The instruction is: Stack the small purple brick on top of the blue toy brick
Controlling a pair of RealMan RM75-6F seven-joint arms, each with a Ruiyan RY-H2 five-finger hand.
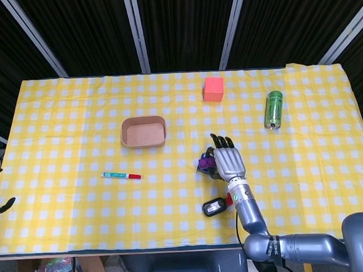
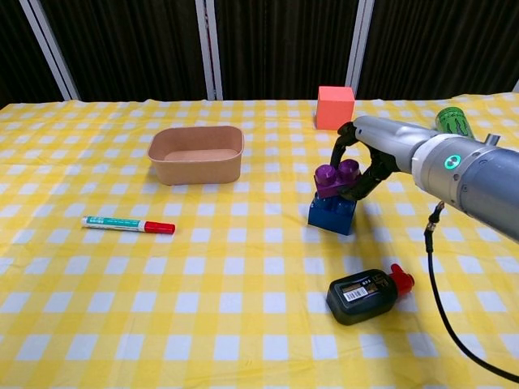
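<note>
On the tabletop [image 2: 243, 340], a black bottle [image 2: 362, 295] lies nearest. Beyond it the purple brick [image 2: 336, 178] is held just above the blue brick [image 2: 331, 212], the right hand's [image 2: 366, 158] fingers [image 2: 341, 148] pinching the purple one. Farther back stands an orange cube [image 2: 335, 107].

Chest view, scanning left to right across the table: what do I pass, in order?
Marker pen → cardboard tray → purple brick just above the blue brick → black bottle with red cap → green can. I left out the orange cube and the right hand, which overlap the bricks' span.
</note>
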